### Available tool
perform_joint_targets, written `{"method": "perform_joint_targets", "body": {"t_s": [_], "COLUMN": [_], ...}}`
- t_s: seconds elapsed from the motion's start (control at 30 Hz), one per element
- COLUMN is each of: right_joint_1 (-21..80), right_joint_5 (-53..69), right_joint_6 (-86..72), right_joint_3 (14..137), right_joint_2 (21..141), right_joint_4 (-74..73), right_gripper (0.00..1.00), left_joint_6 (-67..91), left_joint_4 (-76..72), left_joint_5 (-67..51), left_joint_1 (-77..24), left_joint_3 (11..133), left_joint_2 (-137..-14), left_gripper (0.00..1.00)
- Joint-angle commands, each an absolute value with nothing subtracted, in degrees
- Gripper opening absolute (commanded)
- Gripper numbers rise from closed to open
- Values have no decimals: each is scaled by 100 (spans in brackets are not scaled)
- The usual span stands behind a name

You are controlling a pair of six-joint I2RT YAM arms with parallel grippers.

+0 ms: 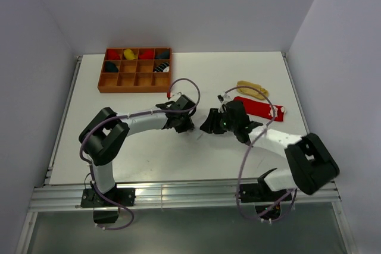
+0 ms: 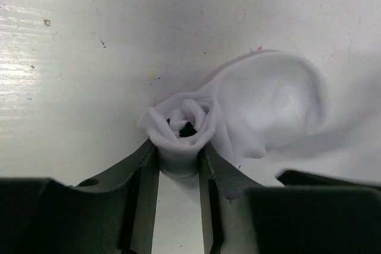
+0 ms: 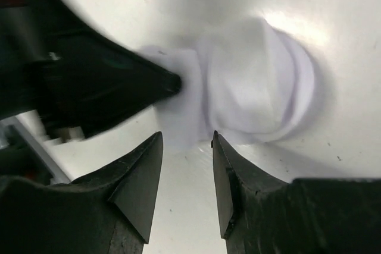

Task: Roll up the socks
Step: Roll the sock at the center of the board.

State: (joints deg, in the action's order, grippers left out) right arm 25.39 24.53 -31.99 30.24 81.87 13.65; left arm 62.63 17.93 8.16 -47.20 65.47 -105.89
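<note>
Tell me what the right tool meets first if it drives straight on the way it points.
The white sock: its edge lies just ahead of the open tips of the right tool. The left tool sits to one side, probably missed.

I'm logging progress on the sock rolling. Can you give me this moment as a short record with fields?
being rolled: white fabric sock, one end wound into a roll, the rest loose on the white table
left gripper: closed on the rolled end
right gripper: open, tips at the sock's edge
waiting: flat red sock and tan-yellow sock, side by side at the right
storage: brown wooden compartment tray, far left, small coloured bundles in several compartments
</note>
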Motion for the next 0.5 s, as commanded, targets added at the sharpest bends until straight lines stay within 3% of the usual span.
{"method": "perform_joint_targets", "body": {"t_s": [0.0, 0.17, 0.47], "right_joint_1": [3241, 4077, 5123], "right_joint_5": [416, -666, -1256], "right_joint_6": [-2339, -1926, -1398], "right_joint_3": [2988, 2725, 2645], "right_joint_2": [7166, 6741, 7075], "right_joint_4": [782, 1089, 1863], "right_gripper": [47, 47, 48], "left_joint_6": [5959, 5854, 5722], "left_joint_4": [2628, 2786, 2944], "left_joint_5": [1099, 1090, 1002], "left_joint_1": [-4825, -4869, -4895], "left_joint_3": [6670, 6934, 7146], "left_joint_2": [-10916, -10942, -11030], "left_gripper": [29, 29, 30]}}
